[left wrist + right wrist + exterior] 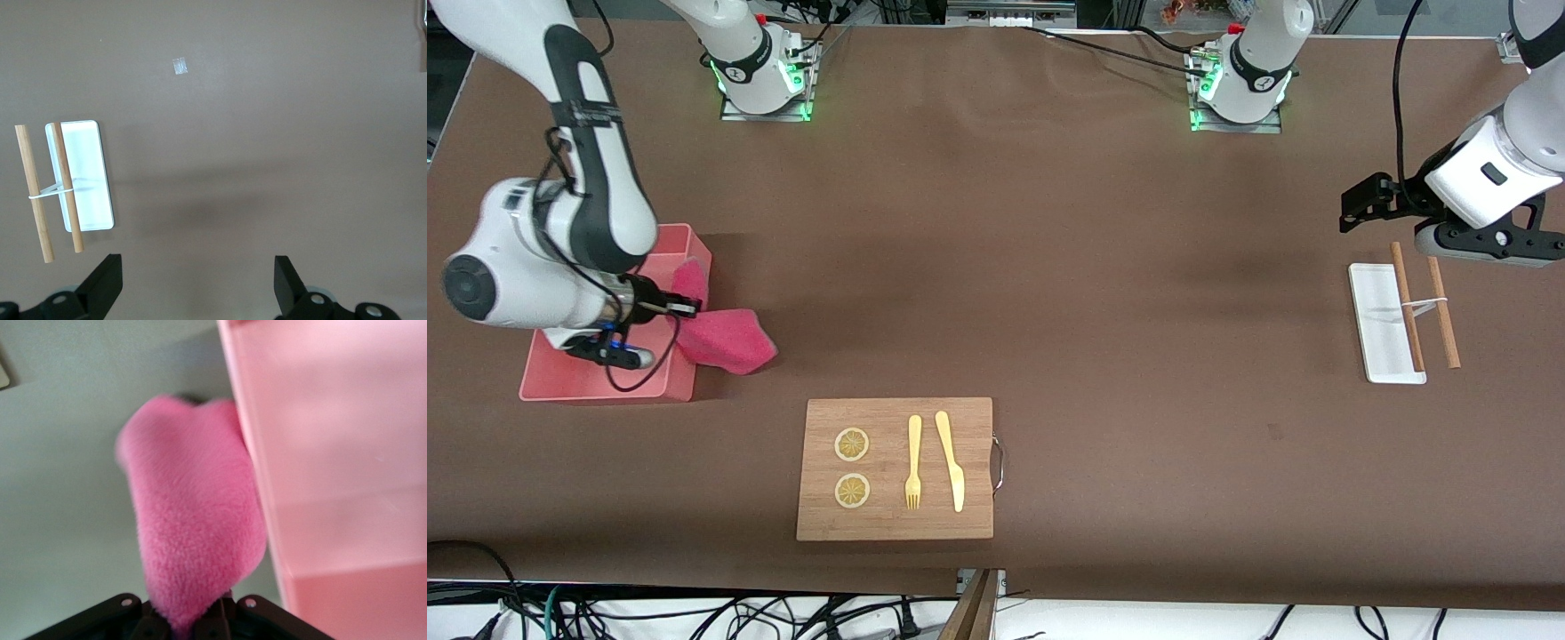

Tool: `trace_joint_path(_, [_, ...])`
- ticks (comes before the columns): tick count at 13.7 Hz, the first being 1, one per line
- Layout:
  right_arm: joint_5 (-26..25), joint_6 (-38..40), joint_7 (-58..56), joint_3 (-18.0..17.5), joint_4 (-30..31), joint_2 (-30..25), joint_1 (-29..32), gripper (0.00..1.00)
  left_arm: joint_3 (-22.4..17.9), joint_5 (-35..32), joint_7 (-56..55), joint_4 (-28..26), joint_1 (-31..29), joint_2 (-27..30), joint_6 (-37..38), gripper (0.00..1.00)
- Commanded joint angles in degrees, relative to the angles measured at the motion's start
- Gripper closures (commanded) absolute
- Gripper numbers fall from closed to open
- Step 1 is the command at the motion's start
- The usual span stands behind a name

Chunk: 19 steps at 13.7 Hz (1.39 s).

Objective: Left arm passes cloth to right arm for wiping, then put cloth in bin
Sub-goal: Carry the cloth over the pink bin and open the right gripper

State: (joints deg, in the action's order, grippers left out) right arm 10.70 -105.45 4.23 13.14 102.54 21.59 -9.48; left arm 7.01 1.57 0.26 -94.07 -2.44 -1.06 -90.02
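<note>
Brown table (1049,267): right gripper (685,308) clamps the cloth (725,338) over the bin's (605,387) wall; left gripper (198,283) waits, spread empty.

table (1049,267): brown cover, evenly lit | front edge: tangled cables (694,618) | top edge: metal frames

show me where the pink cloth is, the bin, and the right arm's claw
cloth (729,340), front view, on the fold hanging outside the bin.
bin (587,388), front view, on its wall nearest the camera.
right claw (685,308), front view, at its fingertips, shut on the cloth.
</note>
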Motion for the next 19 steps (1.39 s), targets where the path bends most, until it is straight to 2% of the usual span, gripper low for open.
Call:
trace_joint_path(1, [-3.0, 10.8, -1.2, 2.6, -8.1, -0.7, 0.0, 1.0, 0.3, 1.5, -0.8, -1.8, -0.1, 1.8, -0.6, 0.0])
trace_joint_path(3, [-5.2, 16.3, -5.5, 5.0, -13.5, -0.7, 0.0, 1.0, 0.2, 1.5, -0.8, -1.8, -0.2, 1.9, -0.5, 0.0])
trace_joint_path(6, [-7.5, 18.5, -11.4, 8.8, -14.7, -1.1, 0.0, 1.0, 0.2, 1.5, -0.8, -1.8, -0.2, 1.9, -0.5, 0.0])
trace_joint_path(10, [-7.6, 17.7, -12.5, 11.5, -10.9, -1.5, 0.0, 1.0, 0.2, 1.5, -0.8, -1.8, -0.3, 1.9, -0.5, 0.0])
trace_joint_path(13, [-7.6, 11.3, -12.1, 11.3, -5.5, -3.6, -0.4, 1.0, 0.1, 1.5, -0.8, -1.8, -0.4, 1.9, -0.5, 0.0])
trace_joint_path(15, [-7.5, 8.9, -11.6, 11.1, -4.5, -3.5, -0.7, 1.0, 0.0, 1.5, -0.8, -1.7, -0.6, 1.8, -0.6, 0.0])
trace_joint_path(16, [-7.5, 8.6, -11.4, 10.9, -4.6, -3.4, -1.0, 0.87, 0.0, 1.5, -0.8, -1.7, -0.7, 1.8, -0.6, 0.0])
trace_joint_path(17, [-7.5, 8.7, -11.2, 10.9, -4.8, -3.4, -1.4, 0.78, 0.0, 1.5, -0.8, -1.7, -0.7, 1.8, -0.6, 0.0])
trace_joint_path(19, [-7.5, 8.9, -8.7, 10.8, -5.5, -3.4, -3.2, 0.51, 0.0, 1.5, -0.8, -1.7, -0.7, 1.8, -0.6, 0.0])
